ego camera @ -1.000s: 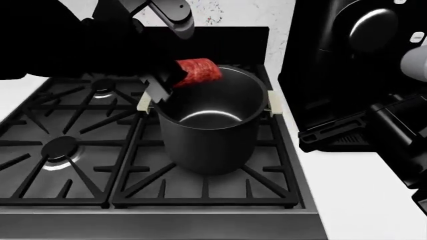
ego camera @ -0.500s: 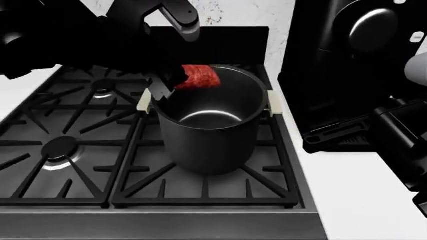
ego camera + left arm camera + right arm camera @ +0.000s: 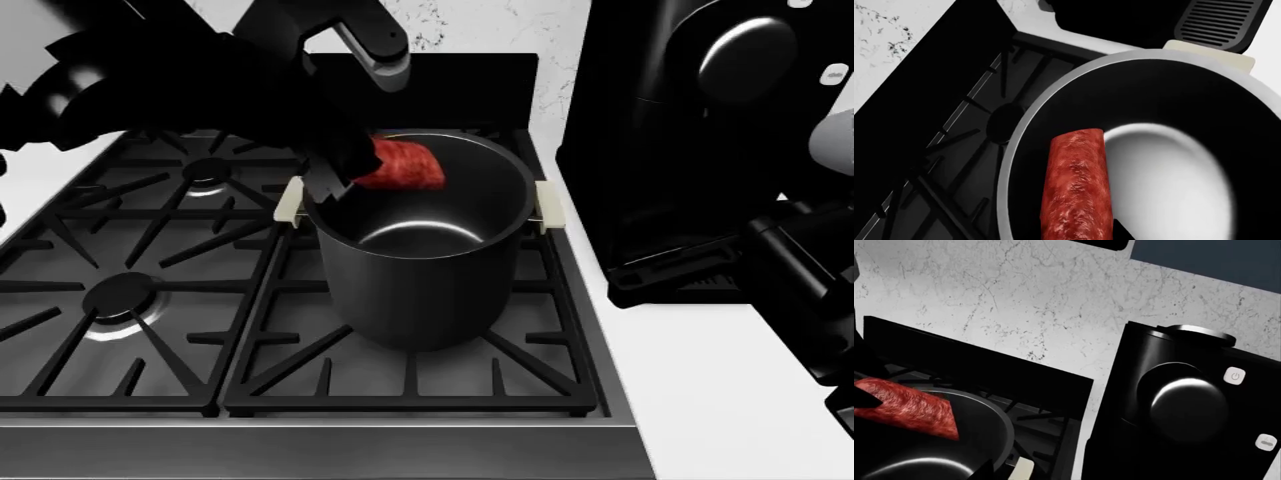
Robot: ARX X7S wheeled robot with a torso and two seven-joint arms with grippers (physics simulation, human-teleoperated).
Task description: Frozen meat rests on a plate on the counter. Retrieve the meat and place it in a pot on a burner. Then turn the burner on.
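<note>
The dark grey pot [image 3: 420, 255] with cream side handles stands on the right front grate of the stove; the burner under it is hidden. My left gripper [image 3: 350, 172] is shut on the red marbled meat [image 3: 407, 165] and holds it just inside the pot's rim at the back left. In the left wrist view the meat [image 3: 1077, 185] hangs over the pot's shiny bottom [image 3: 1167, 190]. It also shows in the right wrist view [image 3: 907, 402]. My right arm [image 3: 801, 280] hangs at the right, its fingers indistinct against the dark. The plate is out of view.
A tall black countertop appliance [image 3: 694, 130] stands right of the stove, close to the pot. Two bare burners [image 3: 123, 295] [image 3: 207, 172] lie to the left under black grates. The white counter [image 3: 721, 410] runs along the right front.
My left gripper has carried the meat a little to the right and down, from above the pot's rim to just inside its mouth. The right arm has shifted slightly.
</note>
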